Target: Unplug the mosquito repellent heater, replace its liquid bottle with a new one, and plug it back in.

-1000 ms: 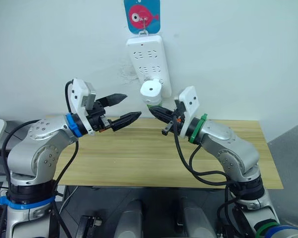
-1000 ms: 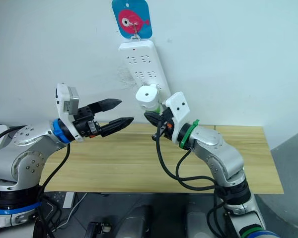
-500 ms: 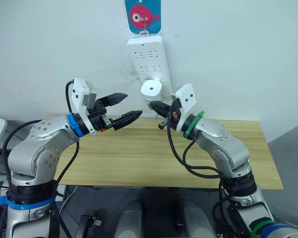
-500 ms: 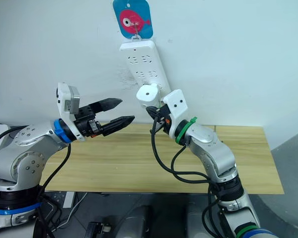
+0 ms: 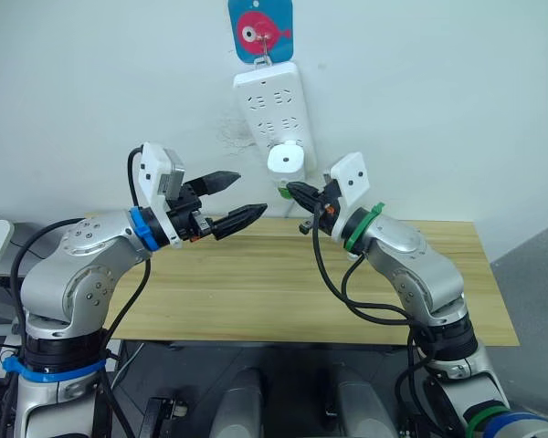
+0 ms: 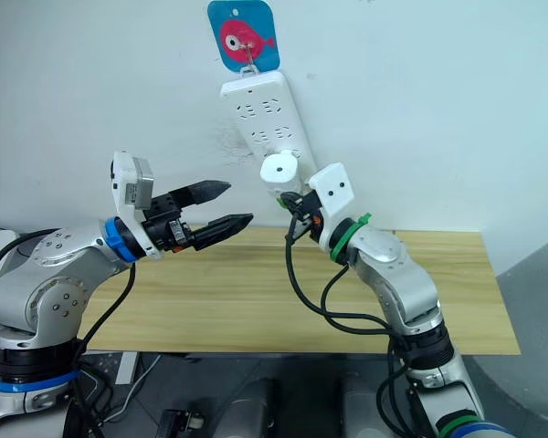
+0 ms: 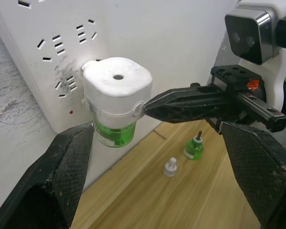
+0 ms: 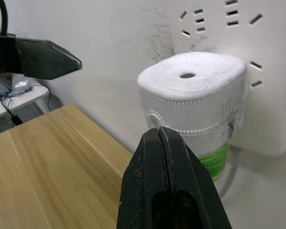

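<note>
Now the mosquito repellent heater [image 5: 284, 161] sits plugged into the lower part of the white power strip [image 5: 272, 100] that hangs on the wall; its domed white face with the round vent hole [image 7: 117, 76] points out from the wall and somewhat upward, and its long axis runs from that face down to the green liquid bottle [image 7: 114, 133] screwed in beneath, so the bottle points down toward the bench [image 5: 256, 292]; the strip itself hangs slightly tilted from a hook on a blue tag bearing a pink fish [image 5: 260, 30], and no readable writing or brand shows on the heater, the strip or the tag; a small red dot [image 7: 71, 112] marks the strip near the heater. The right hand [image 5: 295, 192] is clenched, its two black fingers pressed together with nothing between them; in the left wrist view its tip touches the heater's side at the seam between the white cap and the clear collar. The left hand [image 5: 242, 198] is released, its fingers spread apart and empty, held in the air above the bench and to the left of the heater, pointing toward it. On the bench by the wall, below the heater, stand a small green bottle with a dark wick [image 7: 194, 147] and, just beside it, a small white cap [image 7: 170, 167].
</note>
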Controlling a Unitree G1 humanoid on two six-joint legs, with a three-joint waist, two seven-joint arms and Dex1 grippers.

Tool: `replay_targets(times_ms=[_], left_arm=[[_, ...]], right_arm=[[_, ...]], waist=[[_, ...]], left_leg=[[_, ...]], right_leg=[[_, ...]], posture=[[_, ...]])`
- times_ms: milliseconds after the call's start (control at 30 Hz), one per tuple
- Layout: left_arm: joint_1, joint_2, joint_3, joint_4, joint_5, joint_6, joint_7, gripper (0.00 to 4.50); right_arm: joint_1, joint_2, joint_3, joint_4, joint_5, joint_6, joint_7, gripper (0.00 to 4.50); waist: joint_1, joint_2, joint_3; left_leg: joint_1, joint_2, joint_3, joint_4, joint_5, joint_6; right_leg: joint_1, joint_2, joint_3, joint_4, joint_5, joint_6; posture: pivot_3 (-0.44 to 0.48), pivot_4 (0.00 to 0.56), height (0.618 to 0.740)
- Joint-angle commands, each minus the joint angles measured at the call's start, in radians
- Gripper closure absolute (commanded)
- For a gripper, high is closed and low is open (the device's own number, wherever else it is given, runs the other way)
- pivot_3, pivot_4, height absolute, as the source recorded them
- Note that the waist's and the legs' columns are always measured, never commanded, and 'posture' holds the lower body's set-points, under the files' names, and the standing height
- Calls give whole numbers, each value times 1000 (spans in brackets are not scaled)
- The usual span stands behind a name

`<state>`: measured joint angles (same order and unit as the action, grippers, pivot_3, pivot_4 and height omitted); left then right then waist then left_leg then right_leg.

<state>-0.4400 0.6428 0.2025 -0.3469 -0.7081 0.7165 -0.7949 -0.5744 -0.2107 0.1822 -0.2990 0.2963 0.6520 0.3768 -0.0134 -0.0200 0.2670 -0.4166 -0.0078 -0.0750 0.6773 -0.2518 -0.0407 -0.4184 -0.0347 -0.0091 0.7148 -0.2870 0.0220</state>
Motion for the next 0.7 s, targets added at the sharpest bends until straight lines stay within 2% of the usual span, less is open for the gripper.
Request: replay_targets(times_ms=[33, 233, 700], left_arm=[[-13, 6, 11, -8, -13, -16, 2, 0], [-10, 9, 12, -5, -12, -18, -3, 0], [-20, 11, 7, 5, -14, -21, -13, 0]], right_arm=[[-4, -20, -66, -15, -1, -17, -5, 4486], [4, -29, -52, -50, 52, 8, 54, 4486], [-13, 19, -26, -51, 54, 27, 48, 4486]], waist=[[1, 0, 0], [5, 0, 0], [5, 0, 0]], left_leg=[[0, 0, 0, 0, 0, 0], [0, 0, 0, 0, 0, 0], [-1, 0, 0, -3, 0, 0]], right_leg=[[0, 0, 0, 0, 0, 0], [0, 0, 0, -1, 0, 0], [-1, 0, 0, -2, 0, 0]], posture=[[87, 230, 740], [86, 231, 740], [86, 230, 740]])
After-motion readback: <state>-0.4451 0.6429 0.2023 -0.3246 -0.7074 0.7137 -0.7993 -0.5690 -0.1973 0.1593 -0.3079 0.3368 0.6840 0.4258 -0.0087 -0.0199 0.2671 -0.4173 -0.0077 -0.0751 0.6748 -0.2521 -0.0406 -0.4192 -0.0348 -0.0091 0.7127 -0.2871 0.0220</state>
